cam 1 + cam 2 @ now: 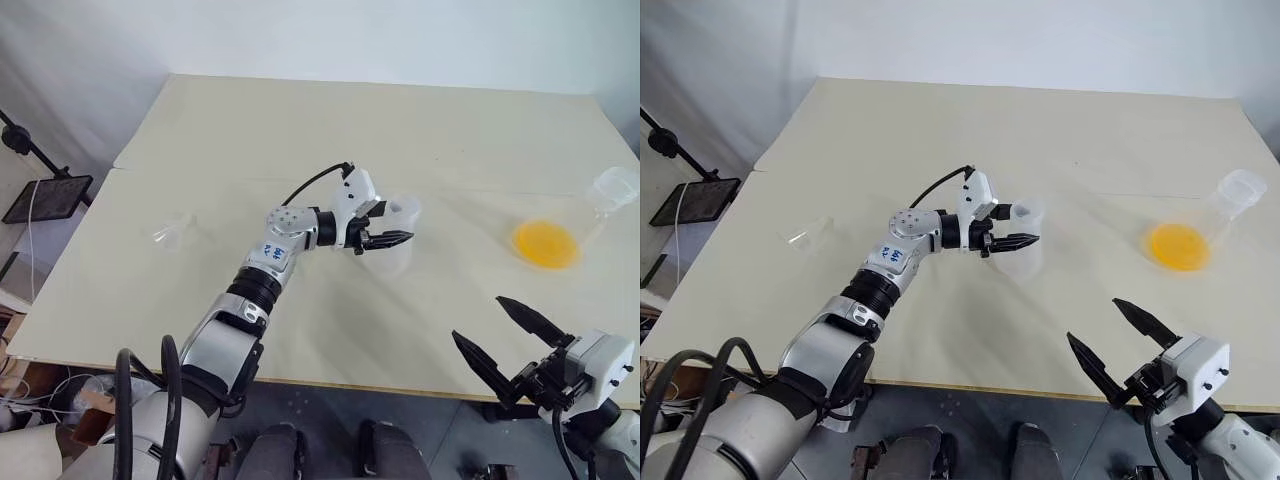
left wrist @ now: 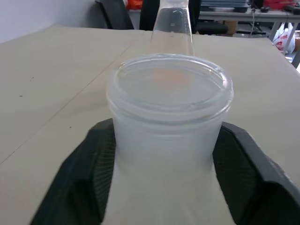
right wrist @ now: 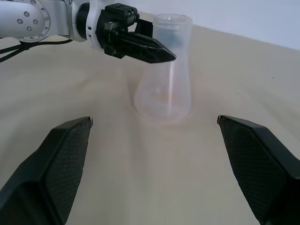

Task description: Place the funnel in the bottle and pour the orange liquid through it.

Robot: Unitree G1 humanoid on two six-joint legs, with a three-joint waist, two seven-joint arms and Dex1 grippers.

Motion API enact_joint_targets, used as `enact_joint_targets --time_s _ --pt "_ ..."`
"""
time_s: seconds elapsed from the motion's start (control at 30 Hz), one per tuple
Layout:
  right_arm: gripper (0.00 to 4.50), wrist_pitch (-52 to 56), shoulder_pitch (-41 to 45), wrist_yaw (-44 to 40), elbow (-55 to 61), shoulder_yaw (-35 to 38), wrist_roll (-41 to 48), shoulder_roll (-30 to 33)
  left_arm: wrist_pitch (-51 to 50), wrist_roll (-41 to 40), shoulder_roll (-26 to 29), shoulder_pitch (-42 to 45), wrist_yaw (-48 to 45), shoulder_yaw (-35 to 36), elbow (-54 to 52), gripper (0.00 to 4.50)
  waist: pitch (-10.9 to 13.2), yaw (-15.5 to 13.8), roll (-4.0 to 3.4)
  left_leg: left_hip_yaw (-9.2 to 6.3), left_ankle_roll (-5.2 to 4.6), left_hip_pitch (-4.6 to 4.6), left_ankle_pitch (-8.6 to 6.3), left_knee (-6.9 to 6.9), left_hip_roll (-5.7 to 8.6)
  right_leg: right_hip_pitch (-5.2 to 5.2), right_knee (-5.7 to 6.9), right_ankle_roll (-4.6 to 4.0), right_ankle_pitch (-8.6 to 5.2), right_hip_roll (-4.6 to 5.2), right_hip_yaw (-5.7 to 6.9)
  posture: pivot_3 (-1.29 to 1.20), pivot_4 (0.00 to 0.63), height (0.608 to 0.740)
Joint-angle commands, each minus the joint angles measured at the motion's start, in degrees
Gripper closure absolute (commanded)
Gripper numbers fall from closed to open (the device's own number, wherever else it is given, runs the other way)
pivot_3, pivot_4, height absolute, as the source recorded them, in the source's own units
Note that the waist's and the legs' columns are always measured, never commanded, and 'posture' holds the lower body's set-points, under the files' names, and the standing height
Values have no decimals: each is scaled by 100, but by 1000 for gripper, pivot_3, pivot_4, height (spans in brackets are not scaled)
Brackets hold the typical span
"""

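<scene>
- The beige desk carries everything in sight, with a seam running across its surface.
- The frosted whitish bottle stands upright near the middle of the desk, its wide base on the surface and its open neck up.
- A clear conical flask stands upright at the right side of the desk, well apart from the bottle, its wide mouth up.
- The orange liquid sits as a bright pool in the flask's broad base.
- The left hand reaches in level from the left and sits at the bottle's neck; in the left wrist view its two black fingers stand one on each side of the neck, spread and close against it, though whether they press on it I cannot tell.
- The right hand hangs near the front right edge of the desk, its fingers spread wide apart with nothing between them.
- The small see-through funnel lies on its side at the left of the desk, well apart from the bottle.
</scene>
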State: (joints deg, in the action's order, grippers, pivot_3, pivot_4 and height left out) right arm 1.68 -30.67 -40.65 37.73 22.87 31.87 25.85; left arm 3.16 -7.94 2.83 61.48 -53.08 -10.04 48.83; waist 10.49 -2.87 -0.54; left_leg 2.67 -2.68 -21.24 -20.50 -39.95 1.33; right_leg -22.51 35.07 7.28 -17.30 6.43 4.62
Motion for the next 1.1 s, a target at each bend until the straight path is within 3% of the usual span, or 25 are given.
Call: enact_joint_targets --time_s 0.03,0.23,0.63,0.8,0.9,1.1 --pt "0 -97 22 84 212 29 16 -28 77 -97 -27 107 -307 109 -187 126 0 -1 0 0 0 0 0 0 0 0 0 0 0 0 0 0 150 740" --pt "0 -33 381 -39 25 -117 66 118 36 -604 312 -247 -1105 474 -867 37 0 32 0 -1 -1 1 0 -1 -2 -1 2 0 0 -1 -1 0 150 740" --pt "0 53 1582 -681 -875 -490 195 539 420 -646 2234 -1429 -859 1477 -1445 37 0 148 0 -13 -1 6 0 -4 -2 -6 31 0 0 6 3 0 150 740" --pt "0 226 2147 -885 -1011 -727 378 641 -14 -1122 2783 -2842 -498 2190 -2924 37 0 161 0 -48 0 2 0 -6 1 -1 39 -1 0 20 -7 0 150 740" --pt "0 457 2610 -1153 -1081 -1082 450 759 -345 -1492 3008 -4633 90 3329 -4158 37 -1 292 -2 -52 6 9 -5 -5 -3 3 37 -2 -1 45 -29 0 150 740" --pt "0 564 3245 -1665 -1457 -1503 452 831 -437 -1821 2656 -7083 1141 5027 -5300 37 2 268 13 -65 19 12 -12 -7 -25 13 29 -17 -9 43 -20 0 150 740"
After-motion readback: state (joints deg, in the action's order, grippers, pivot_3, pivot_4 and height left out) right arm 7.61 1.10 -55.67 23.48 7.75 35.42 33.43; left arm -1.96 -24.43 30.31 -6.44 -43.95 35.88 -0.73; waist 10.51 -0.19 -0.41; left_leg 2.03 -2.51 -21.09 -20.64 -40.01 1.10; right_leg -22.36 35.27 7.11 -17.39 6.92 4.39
